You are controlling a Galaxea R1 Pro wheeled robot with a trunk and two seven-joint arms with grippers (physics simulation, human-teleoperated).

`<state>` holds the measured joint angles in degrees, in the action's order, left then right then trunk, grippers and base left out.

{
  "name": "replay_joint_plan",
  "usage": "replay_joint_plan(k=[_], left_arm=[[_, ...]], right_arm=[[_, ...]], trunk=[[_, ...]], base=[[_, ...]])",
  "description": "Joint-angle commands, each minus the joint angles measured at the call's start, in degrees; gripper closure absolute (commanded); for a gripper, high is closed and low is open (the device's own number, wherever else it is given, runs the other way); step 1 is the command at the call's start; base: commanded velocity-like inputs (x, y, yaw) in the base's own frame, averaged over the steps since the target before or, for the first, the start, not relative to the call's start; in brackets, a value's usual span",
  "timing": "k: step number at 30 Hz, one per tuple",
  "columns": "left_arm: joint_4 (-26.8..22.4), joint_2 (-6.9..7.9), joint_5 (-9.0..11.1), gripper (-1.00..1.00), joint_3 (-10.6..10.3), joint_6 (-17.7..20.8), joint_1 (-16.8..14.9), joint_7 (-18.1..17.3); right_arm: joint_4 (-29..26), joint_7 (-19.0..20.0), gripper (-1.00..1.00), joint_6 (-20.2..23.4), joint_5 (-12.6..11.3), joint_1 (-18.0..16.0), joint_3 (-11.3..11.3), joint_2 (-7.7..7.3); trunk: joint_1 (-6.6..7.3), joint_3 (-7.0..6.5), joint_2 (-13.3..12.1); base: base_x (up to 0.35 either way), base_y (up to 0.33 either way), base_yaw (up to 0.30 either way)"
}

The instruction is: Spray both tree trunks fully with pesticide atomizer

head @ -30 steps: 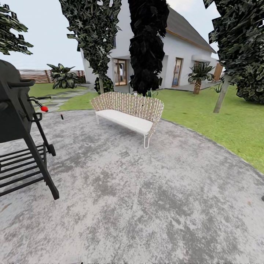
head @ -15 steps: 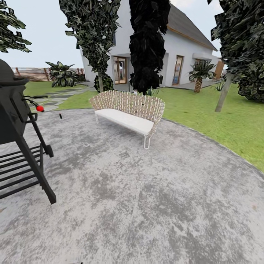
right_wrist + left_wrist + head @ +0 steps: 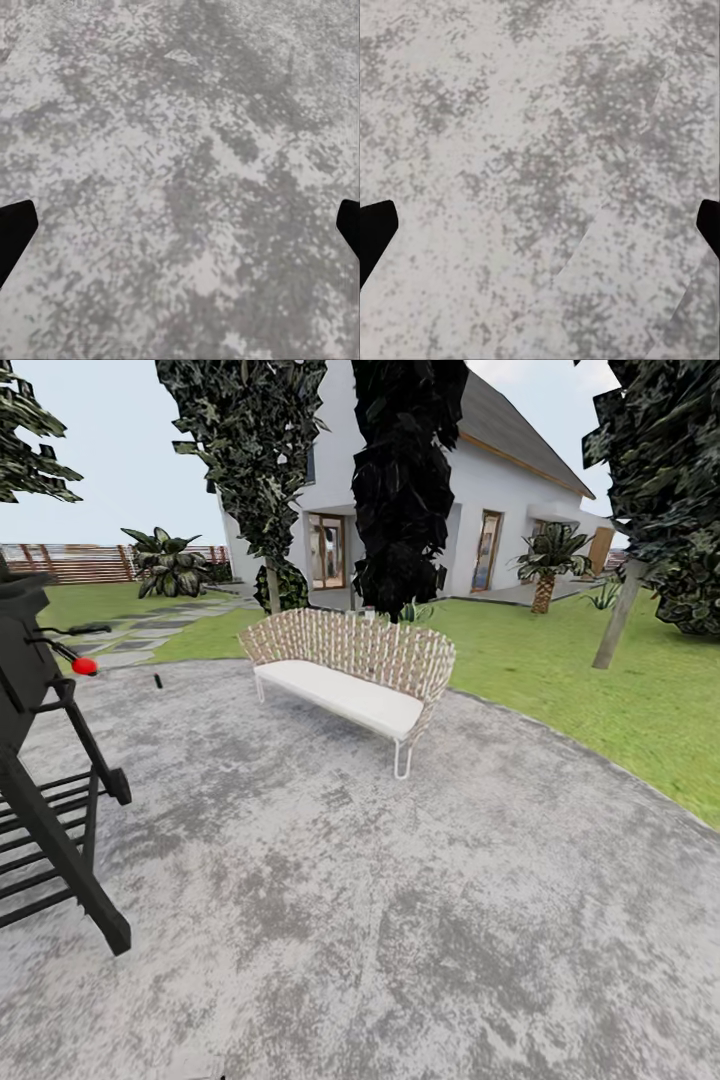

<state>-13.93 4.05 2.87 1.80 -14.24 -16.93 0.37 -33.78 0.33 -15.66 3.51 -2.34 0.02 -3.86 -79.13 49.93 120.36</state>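
Observation:
The garden lawn (image 3: 590,680) lies beyond a grey paved patio (image 3: 380,900), with stepping stones (image 3: 150,632) and a reddish slat fence (image 3: 70,560) at the far left. The two thick-trunked trees are out of view; the trees here are dark and narrow with thin trunks. A tiny dark object (image 3: 157,681) lies on the patio at the left, too small to identify. My left gripper (image 3: 540,229) hangs open over bare paving, its black fingertips (image 3: 375,232) wide apart. My right gripper (image 3: 180,229) is open the same way, nothing between its fingertips (image 3: 15,232).
A black grill (image 3: 40,780) with a red knob (image 3: 85,666) stands close at the left. A wicker bench (image 3: 350,665) with a white seat sits ahead. Behind it rise dark cypress-like trees (image 3: 405,480), a white house (image 3: 500,500) and a short palm (image 3: 545,565).
The whole head view has shifted: the grill has slid toward the left edge and the bench looks slightly larger, so the camera has moved forward and to the right.

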Motion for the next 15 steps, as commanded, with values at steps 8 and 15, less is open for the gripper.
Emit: replay_joint_plan(k=[8, 15], left_arm=[[0.1, -0.01, 0.3, -1.0, 0.04, -0.18, -0.03, -0.02], [0.13, -0.01, 0.3, -1.0, 0.04, -0.17, -0.03, -0.02]], right_arm=[[0.03, 0.1, -1.0, -0.16, 0.36, -0.03, 0.03, -0.01], [0.07, 0.03, -1.0, -0.09, 0.36, -0.03, -0.16, -0.01]], trunk=[[-0.02, 0.05, 0.02], [-0.02, 0.05, 0.02]], base=[[0.312, -0.155, 0.0], [0.289, -0.2, 0.0]])
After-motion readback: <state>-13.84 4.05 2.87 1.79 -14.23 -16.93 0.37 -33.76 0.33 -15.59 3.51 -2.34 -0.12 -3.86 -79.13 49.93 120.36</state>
